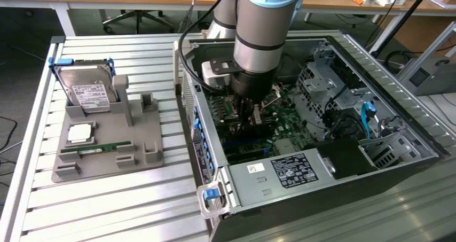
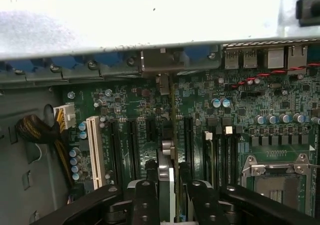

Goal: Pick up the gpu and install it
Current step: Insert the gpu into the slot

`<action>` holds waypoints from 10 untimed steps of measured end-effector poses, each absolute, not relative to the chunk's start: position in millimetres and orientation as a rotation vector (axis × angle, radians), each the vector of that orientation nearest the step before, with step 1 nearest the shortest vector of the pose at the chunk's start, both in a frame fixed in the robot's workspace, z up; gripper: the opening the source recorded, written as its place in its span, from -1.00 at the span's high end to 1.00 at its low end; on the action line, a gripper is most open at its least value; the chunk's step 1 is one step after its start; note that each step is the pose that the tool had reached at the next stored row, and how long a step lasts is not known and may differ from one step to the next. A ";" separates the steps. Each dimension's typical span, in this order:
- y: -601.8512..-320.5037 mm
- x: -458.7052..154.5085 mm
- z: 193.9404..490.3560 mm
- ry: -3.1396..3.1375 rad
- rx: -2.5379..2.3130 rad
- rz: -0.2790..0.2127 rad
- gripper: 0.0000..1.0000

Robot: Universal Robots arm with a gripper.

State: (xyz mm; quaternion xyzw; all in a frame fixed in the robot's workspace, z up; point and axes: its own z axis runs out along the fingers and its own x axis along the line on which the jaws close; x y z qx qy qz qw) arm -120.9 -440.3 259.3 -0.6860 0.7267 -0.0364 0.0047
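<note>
The gpu [image 2: 173, 135] is seen edge-on in the wrist view as a thin dark card standing over the black slots of the green motherboard [image 2: 240, 105]. Its silvery bracket end [image 2: 159, 61] meets the case's rear wall. My gripper [image 2: 172, 187] is shut on the card, with one black finger [image 2: 145, 200] on each side of it. In the exterior view my gripper [image 1: 252, 119] reaches straight down inside the open computer case [image 1: 385, 76], low over the motherboard [image 1: 285, 127]. Whether the card sits in a slot I cannot tell.
A grey fixture [image 1: 142, 156] on the slatted table at the exterior view's left holds a silver hard drive [image 1: 85, 90], a square chip [image 1: 80, 132] and a green memory stick [image 1: 96, 146]. Inside the case are the power supply [image 1: 285, 172], drive cages [image 1: 321, 82] and a white slot [image 2: 93, 145].
</note>
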 end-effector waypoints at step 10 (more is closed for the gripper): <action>-441.4 -121.0 258.7 2.256 -2.136 -0.075 0.47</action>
